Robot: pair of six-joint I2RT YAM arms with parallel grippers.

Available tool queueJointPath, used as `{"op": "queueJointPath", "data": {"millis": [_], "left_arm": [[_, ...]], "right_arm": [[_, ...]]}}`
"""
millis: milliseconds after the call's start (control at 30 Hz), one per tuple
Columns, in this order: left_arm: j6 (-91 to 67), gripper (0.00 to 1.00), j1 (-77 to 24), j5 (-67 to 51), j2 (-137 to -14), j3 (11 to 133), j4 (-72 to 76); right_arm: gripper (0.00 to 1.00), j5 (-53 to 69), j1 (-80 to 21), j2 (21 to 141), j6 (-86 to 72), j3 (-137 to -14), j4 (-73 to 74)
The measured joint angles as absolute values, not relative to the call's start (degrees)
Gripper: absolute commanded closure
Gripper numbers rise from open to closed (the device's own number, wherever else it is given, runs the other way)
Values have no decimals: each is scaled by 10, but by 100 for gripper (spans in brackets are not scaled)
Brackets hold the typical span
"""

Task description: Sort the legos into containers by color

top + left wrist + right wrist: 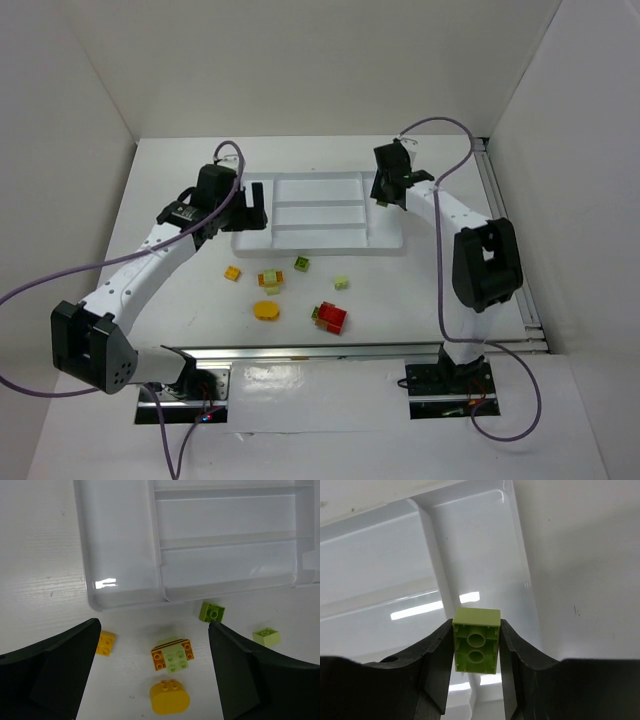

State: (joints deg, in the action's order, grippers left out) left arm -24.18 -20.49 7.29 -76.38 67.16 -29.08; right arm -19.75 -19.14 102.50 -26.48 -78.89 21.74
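While its hollow underside faces the wrist camera, a lime-green brick [476, 646] sits clamped between the two black jaws of the right gripper [476, 625]. It is held in the air above the right end section of the white tray [470, 540]. From the overhead camera the same gripper hangs over that end of the tray, and the brick shows only as a greenish speck (too small to read its shape).

Just in front of the tray's near edge, the other legos lie loose on the white table [400, 300]. They are a small yellow brick [232, 273], an orange brick with a pale lime piece on top [269, 280], a darker green brick [301, 264] and a pale lime brick [341, 283]. Closer to the arm bases lie a round yellow-orange piece [266, 311] and a red brick [329, 318].

The left wrist camera shows five of these close up, studs and all. The darker green brick lies just beside the tray's wall, and the round piece is nearest the lens. The red brick falls outside that frame and appears only from above.

The left gripper [248, 212] hangs at the tray's left end with its jaws spread wide and nothing between them. In its own view the dark fingers [55, 675] frame the orange-and-lime stack.
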Motion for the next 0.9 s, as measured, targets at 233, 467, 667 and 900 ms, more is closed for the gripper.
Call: {"op": "queueJointPath", "data": {"millis": [233, 467, 667, 900], "left_arm": [[-243, 1, -217, 58, -763, 661, -292], [-243, 1, -220, 71, -763, 661, -297], [-243, 1, -220, 103, -765, 676, -301], [-244, 1, -220, 109, -790, 701, -298]], "right_arm": [[5, -200, -176, 1129, -246, -885, 222], [48, -201, -204, 1020, -227, -790, 207], [24, -160, -307, 836, -233, -632, 210], [1, -101, -426, 870, -240, -569, 223]]}}
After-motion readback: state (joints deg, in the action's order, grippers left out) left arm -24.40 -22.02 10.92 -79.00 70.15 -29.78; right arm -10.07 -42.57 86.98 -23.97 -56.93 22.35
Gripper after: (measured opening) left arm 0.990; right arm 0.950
